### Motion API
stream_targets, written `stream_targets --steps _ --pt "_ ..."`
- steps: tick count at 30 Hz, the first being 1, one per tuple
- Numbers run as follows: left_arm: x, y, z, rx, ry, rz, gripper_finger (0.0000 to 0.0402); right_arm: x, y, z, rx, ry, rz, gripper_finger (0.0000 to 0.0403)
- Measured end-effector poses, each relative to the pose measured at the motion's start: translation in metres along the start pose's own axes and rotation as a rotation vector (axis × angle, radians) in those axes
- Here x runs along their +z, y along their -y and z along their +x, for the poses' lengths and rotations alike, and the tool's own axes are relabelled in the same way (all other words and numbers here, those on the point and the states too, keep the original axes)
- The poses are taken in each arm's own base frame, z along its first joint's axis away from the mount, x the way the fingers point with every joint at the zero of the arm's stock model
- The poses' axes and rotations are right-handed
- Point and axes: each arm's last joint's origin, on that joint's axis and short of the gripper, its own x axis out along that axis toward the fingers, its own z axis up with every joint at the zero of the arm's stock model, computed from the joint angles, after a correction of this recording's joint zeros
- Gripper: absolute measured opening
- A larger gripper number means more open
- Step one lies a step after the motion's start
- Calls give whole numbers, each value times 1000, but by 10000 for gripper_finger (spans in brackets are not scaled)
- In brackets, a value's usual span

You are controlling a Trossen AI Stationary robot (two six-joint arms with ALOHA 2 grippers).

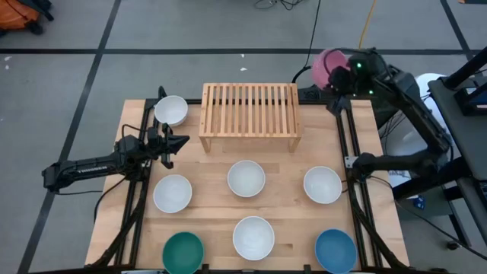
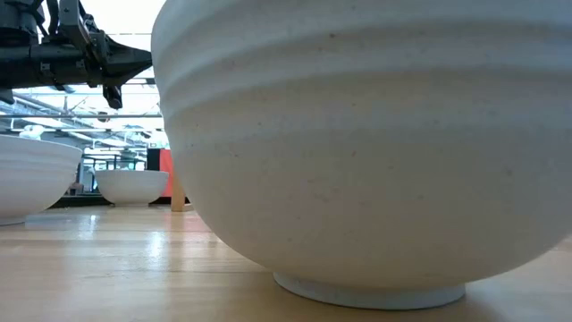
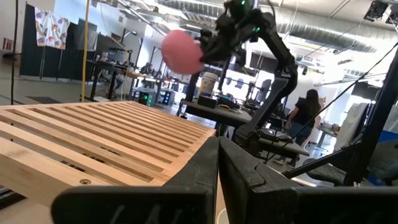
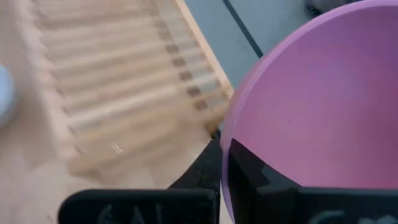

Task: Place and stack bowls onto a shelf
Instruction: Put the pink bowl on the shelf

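My right gripper (image 1: 340, 76) is shut on the pink bowl (image 1: 327, 67), high above the table's far right corner, just past the right end of the wooden shelf (image 1: 249, 114). The left wrist view shows the pink bowl (image 3: 182, 51) up in the air beyond the shelf (image 3: 93, 140). My left gripper (image 1: 181, 141) is shut and empty; it hovers by the table's left side, between two white bowls (image 1: 171, 110) (image 1: 173, 192). Three more white bowls (image 1: 246, 178) (image 1: 323, 185) (image 1: 253, 237), a teal bowl (image 1: 183, 253) and a blue bowl (image 1: 335, 250) rest on their bases on the table. My right gripper (image 4: 222, 152) pinches the pink bowl's rim (image 4: 227, 130), one finger (image 4: 252, 171) inside the bowl and one outside. The bowl is lifted clear and tipped onto its side, its opening (image 4: 323, 106) facing sideways.
The shelf's slatted top (image 1: 249, 106) carries nothing. Black rails (image 1: 351, 144) run along the table's left and right sides. In the low view one white bowl (image 2: 357, 152) fills most of the picture, with my left gripper (image 2: 116, 64) above the table behind it. A person (image 3: 305, 112) stands in the room beyond.
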Motion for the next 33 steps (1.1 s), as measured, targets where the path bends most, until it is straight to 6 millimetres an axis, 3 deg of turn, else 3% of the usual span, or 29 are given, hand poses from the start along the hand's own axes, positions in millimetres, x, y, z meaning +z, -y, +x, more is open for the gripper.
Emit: stream_targets --steps 5,14,24,33 --pt "0 0 0 0 0 -6 17 28 -17 6 114 -12 -95 0" --pt "0 0 0 0 0 -41 17 63 -54 57 274 -85 -314 0" --pt "0 0 0 -1 0 -40 17 65 -74 119 373 -278 -393 0" --pt "0 0 0 -1 0 -40 17 60 -80 142 427 -381 -449 0"
